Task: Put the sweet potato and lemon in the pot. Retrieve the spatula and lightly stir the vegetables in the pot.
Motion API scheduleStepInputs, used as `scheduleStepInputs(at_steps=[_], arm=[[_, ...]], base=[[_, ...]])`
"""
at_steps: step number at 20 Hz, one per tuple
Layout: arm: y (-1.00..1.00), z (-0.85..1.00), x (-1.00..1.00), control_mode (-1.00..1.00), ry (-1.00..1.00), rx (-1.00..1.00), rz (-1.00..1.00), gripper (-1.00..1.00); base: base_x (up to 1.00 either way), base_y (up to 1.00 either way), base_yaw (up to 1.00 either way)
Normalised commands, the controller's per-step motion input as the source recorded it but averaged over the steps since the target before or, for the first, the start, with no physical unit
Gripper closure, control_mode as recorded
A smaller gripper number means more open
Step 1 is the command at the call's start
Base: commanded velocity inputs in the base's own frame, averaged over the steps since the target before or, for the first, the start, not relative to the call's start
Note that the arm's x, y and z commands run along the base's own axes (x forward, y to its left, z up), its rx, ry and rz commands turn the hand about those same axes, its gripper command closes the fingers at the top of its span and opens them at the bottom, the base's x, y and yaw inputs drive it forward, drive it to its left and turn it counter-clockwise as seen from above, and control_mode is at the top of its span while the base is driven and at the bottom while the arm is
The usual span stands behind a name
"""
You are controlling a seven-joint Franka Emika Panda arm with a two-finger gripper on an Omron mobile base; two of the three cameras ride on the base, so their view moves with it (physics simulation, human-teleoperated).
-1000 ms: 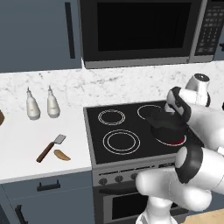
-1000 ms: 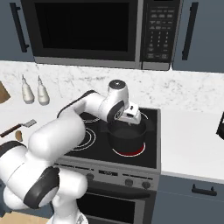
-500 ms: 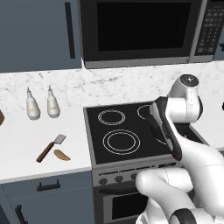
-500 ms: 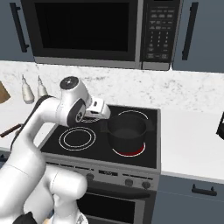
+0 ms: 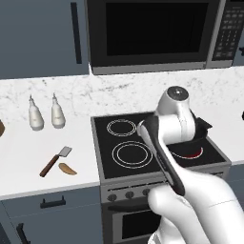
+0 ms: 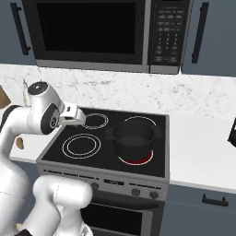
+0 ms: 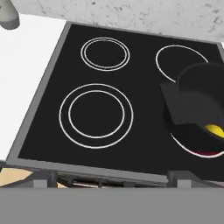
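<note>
Lemon delivered, arm swinging left for the tuber

Sweet potato (image 5: pixel 67 169) lies nearest on the left surface (image 5: pixel 28 167) beside the spatula (image 5: pixel 55 161), both untouched. Over the left burners, the gripper (image 6: pixel 79 118) has left the pot (image 6: pixel 134 138), fingers wide and empty. Lemon (image 7: pixel 215 130) now sits in that pot on the right burner; one vegetable remains.

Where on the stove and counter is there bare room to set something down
Free: the two left burner rings, and the counter right of the stove. Crowded: the front right burner under the pot, and the left counter around the spatula, sweet potato and two bottles.
</note>
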Motion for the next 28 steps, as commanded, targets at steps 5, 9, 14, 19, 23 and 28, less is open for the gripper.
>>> scheduleStepInputs(at_steps=[5,9,14,19,23,28], arm=[[1.00,-0.20,-0.19,-1.00,0.03,0.00,0.16,-1.00],[1.00,-0.34,-0.03,-1.00,0.06,0.00,0.16,-1.00],[1.00,-0.36,0.00,-1.00,0.08,0.00,0.12,-1.00],[1.00,-0.36,0.19,-1.00,0.10,0.00,0.08,-1.00],[1.00,-0.33,0.40,-1.00,0.15,0.00,0.03,-1.00],[0.90,-0.20,0.44,-1.00,0.12,0.00,0.00,-1.00]], base=[[0.00,0.00,0.00],[0.00,0.00,0.00],[0.00,0.00,0.00],[0.00,0.00,0.00],[0.00,0.00,0.00],[0.00,0.00,0.00]])
